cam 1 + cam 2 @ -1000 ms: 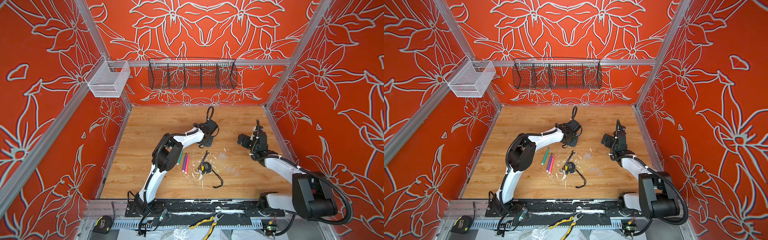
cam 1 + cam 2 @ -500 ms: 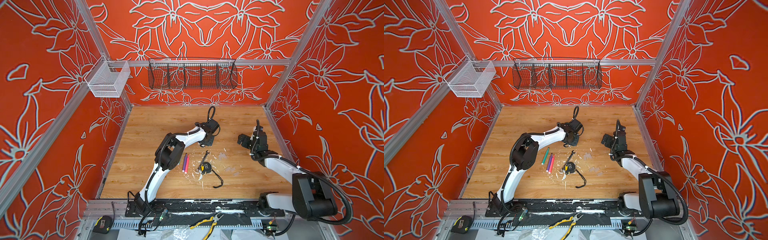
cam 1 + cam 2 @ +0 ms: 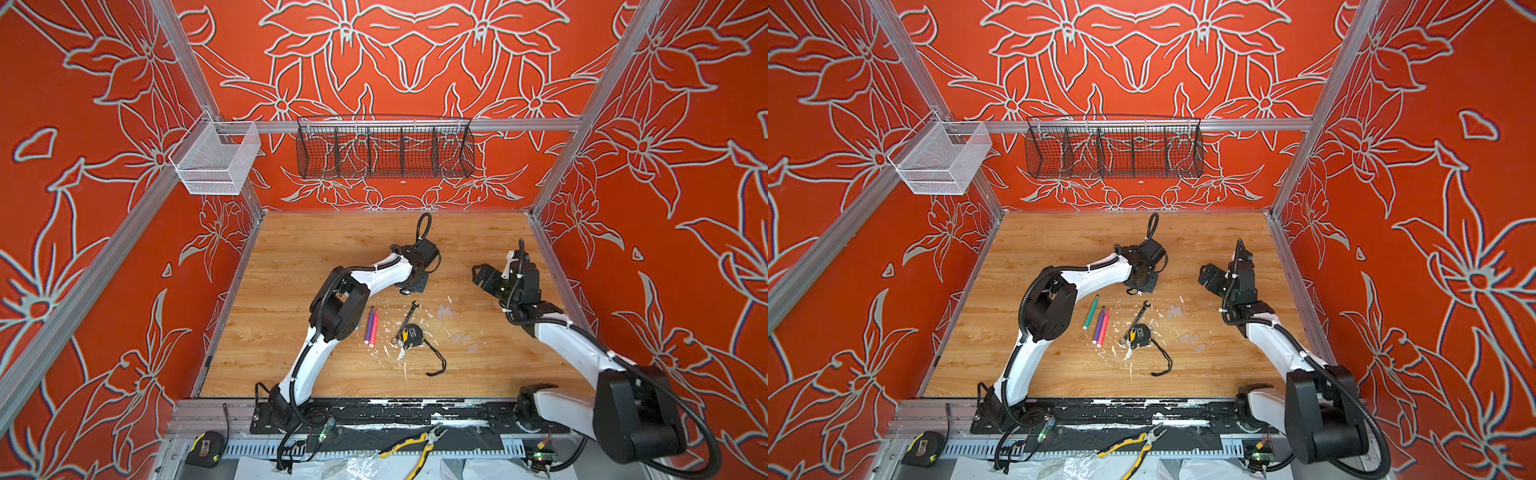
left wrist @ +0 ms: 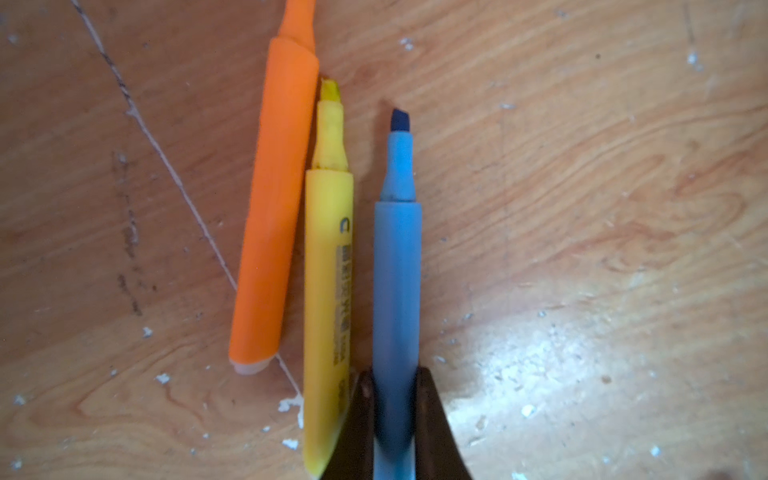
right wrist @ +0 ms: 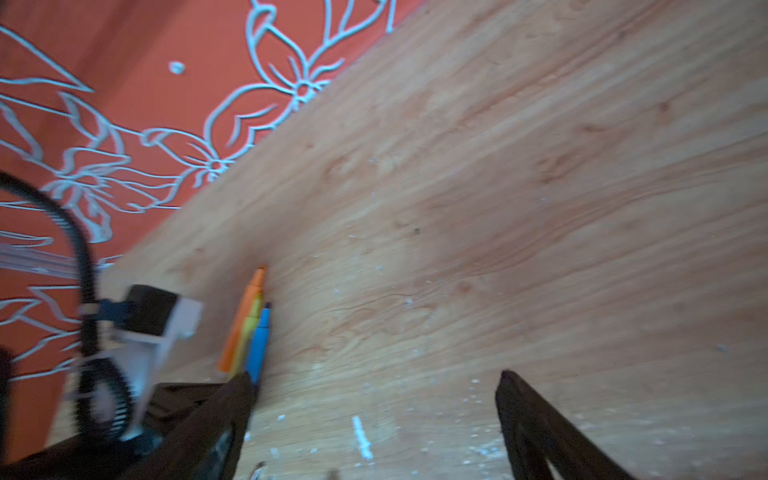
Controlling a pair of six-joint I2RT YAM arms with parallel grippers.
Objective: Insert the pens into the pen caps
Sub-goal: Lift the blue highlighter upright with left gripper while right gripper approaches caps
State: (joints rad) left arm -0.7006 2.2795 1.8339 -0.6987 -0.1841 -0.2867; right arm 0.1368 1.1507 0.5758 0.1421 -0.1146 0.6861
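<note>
Gripping a slim blue plastic marker pen [image 4: 397, 270] near its back end, the left gripper [image 4: 394, 378] has its dark fingers [image 4: 430, 399] pressed against both sides of the barrel. The pen's chisel tip is bare and points away from the jaws. The pen is still resting on the wooden table [image 4: 582, 187]. Just beside it lies a yellow plastic marker pen [image 4: 328, 270], also uncapped, and touching that a longer-looking orange plastic marker pen [image 4: 274, 208] with a white end.

The right gripper [image 5: 376, 376] hangs above the wood with its jaws spread wide and nothing between them.

In a top view a green marker pen [image 3: 1090, 312], a purple marker pen [image 3: 1099, 325] and a pink marker pen [image 3: 1104, 328] lie side by side nearer the front. To their right are a grey metal wrench [image 3: 1137, 322] and a black-and-yellow tape measure [image 3: 1137, 336]. The small clear plastic pen caps [image 3: 1174, 311] lie in two faint clusters between the wrench and the right arm.
</note>
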